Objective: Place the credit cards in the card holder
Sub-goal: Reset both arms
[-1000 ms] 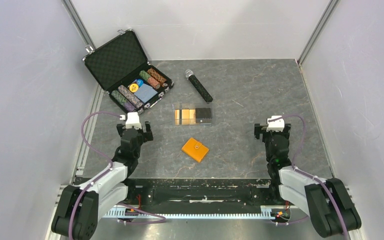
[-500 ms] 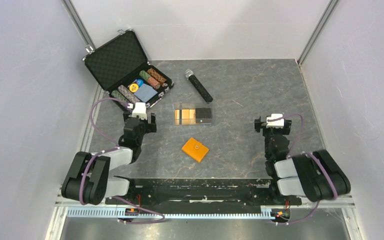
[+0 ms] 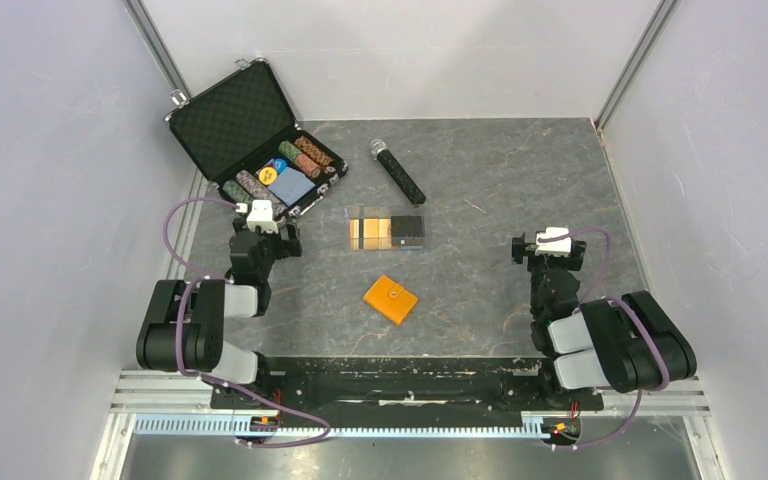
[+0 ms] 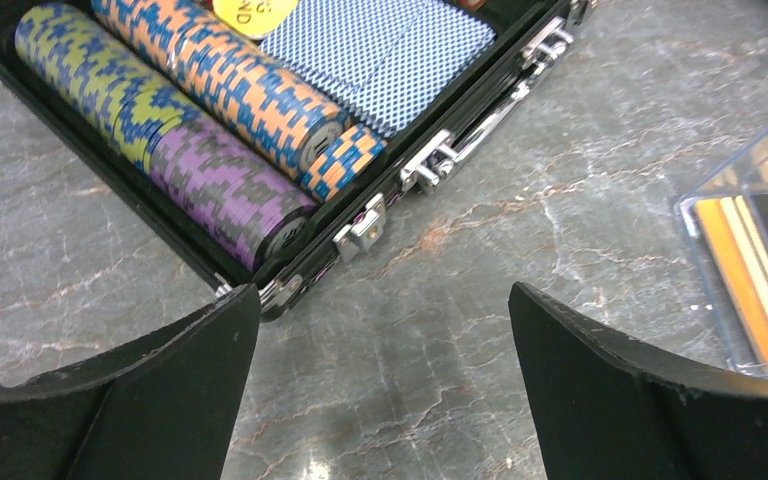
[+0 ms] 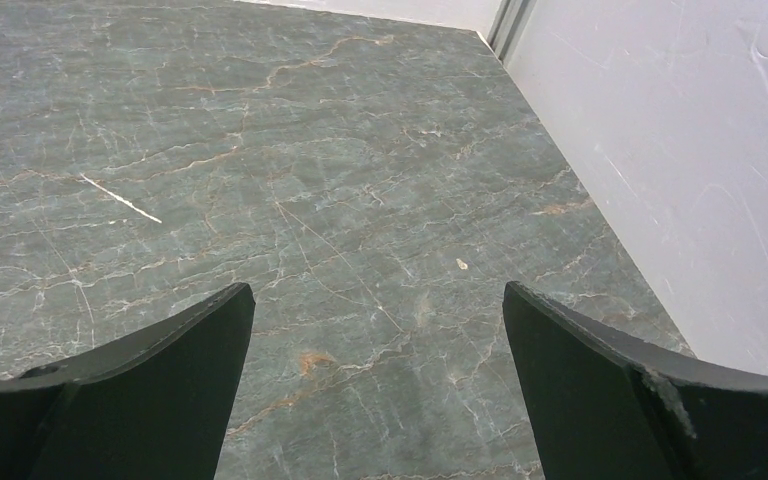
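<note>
The credit cards (image 3: 387, 229), gold-tan and black, lie in a clear plastic box at the table's middle; the box's edge shows at the right of the left wrist view (image 4: 750, 270). The orange card holder (image 3: 391, 299) lies closed with its snap up, nearer the arms. My left gripper (image 3: 266, 232) is open and empty, low over the table just in front of the chip case, left of the cards. My right gripper (image 3: 550, 243) is open and empty over bare table at the right, far from the cards and holder.
An open black chip case (image 3: 257, 140) with rows of poker chips (image 4: 210, 130) stands at the back left. A black microphone (image 3: 398, 172) lies behind the card box. Grey walls enclose the left, right and back sides.
Both arms have moved slightly forward from their bases. My left gripper moved forward toward the chip case. My right gripper stayed near its spot. Cards and holder have not moved.
</note>
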Available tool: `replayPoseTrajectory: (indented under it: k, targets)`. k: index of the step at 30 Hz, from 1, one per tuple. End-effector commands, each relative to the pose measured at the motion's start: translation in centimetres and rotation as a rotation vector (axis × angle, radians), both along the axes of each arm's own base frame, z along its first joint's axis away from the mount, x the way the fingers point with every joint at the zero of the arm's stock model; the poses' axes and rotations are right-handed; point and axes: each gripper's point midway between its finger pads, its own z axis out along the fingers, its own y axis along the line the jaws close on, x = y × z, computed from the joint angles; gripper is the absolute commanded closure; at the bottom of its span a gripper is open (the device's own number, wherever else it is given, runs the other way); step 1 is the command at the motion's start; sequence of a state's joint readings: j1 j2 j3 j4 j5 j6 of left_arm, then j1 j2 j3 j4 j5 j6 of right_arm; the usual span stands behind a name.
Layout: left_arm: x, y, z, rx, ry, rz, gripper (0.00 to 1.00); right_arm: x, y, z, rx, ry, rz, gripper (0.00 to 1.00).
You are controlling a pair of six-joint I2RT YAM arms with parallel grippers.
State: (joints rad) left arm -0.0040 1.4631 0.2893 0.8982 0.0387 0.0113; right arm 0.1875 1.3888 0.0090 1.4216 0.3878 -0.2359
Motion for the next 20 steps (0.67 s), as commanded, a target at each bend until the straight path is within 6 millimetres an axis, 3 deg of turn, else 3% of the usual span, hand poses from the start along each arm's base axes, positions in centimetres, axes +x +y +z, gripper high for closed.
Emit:
replayPoseTrajectory:
  k: [1,20]
  targets:
    - [0.97,-0.69,2.51,-0.039,-0.108,-0.027,0.00,-3.30,-0.88,-2.25,-0.001,0.043,-0.015,0.02]
    - [0.98,-0.53,2.41,-0.033,-0.105,-0.020,0.00,-3.33,-0.90,-2.28,-0.002,0.044,-0.015,0.02]
